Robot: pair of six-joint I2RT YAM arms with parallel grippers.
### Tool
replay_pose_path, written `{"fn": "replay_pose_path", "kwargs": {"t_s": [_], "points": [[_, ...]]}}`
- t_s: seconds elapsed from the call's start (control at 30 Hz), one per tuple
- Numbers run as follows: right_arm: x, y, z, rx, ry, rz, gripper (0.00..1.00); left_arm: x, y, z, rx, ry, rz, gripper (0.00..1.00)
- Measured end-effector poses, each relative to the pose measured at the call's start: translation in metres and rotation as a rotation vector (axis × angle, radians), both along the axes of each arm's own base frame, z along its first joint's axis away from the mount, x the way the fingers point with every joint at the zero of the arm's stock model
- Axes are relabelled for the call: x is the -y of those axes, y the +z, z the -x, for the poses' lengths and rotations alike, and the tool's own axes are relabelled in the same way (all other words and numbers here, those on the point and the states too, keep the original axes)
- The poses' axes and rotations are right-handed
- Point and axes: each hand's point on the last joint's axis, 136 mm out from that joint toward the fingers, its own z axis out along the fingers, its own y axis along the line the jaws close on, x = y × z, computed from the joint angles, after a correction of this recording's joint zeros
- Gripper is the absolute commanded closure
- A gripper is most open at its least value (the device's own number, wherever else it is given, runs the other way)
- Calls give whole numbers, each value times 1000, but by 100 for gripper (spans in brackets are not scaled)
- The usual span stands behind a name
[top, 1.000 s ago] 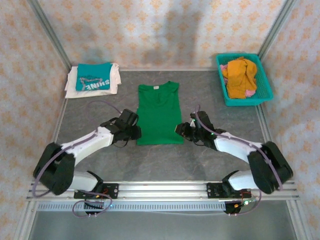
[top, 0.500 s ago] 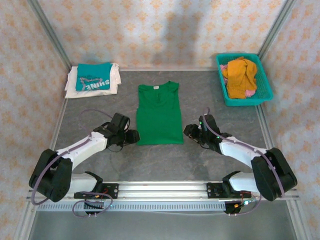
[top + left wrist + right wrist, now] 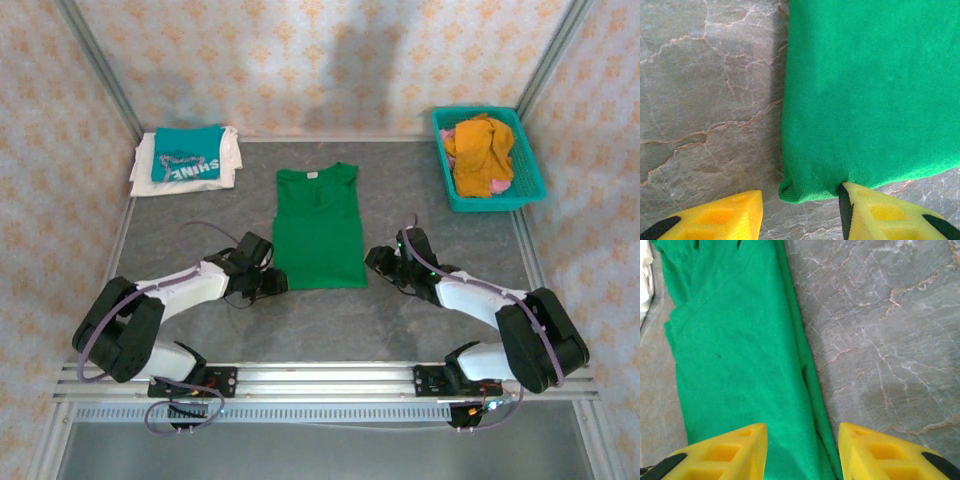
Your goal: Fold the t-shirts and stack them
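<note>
1. One deep-green t-shirt lies flat on the table between the two grippers.
2. Left gripper straddles its near left corner with jaws parted — one finger touches the hem.
3. Right gripper, jaws likewise parted, sits over the shirt's near right edge.
4. Well beyond the left gripper, the teal t-shirt rests on the white t-shirt.

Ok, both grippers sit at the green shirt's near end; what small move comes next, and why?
Probably close both on the cloth: the left gripper and right gripper stand open, each straddling an edge of the green t-shirt by a near corner, and it lies flat with nothing pinched yet.
</note>
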Motion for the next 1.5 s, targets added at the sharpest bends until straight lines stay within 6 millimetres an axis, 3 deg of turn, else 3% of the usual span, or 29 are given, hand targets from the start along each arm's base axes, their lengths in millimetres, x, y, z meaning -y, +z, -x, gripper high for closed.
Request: {"fn": "replay_pose_path", "kwargs": {"t_s": [0.53, 0.73, 0.93, 1.2, 1.33, 1.5], "points": [[6, -17, 12, -16, 0, 7, 58, 1, 0, -4, -38, 0, -30, 59], [3, -15, 11, -5, 7, 0, 58, 18, 12, -22, 30, -20, 8, 58], [2, -15, 11, -6, 10, -3, 58, 19, 13, -29, 45, -14, 2, 60], [-1, -19, 18, -29, 29, -19, 56, 13, 5, -29, 37, -1, -36, 77], [-10, -24, 26, -56, 67, -32, 53, 9, 6, -29, 48, 6, -51, 92], [-19, -31, 31, -90, 97, -38, 53, 7, 7, -29, 54, 11, -55, 100]]}}
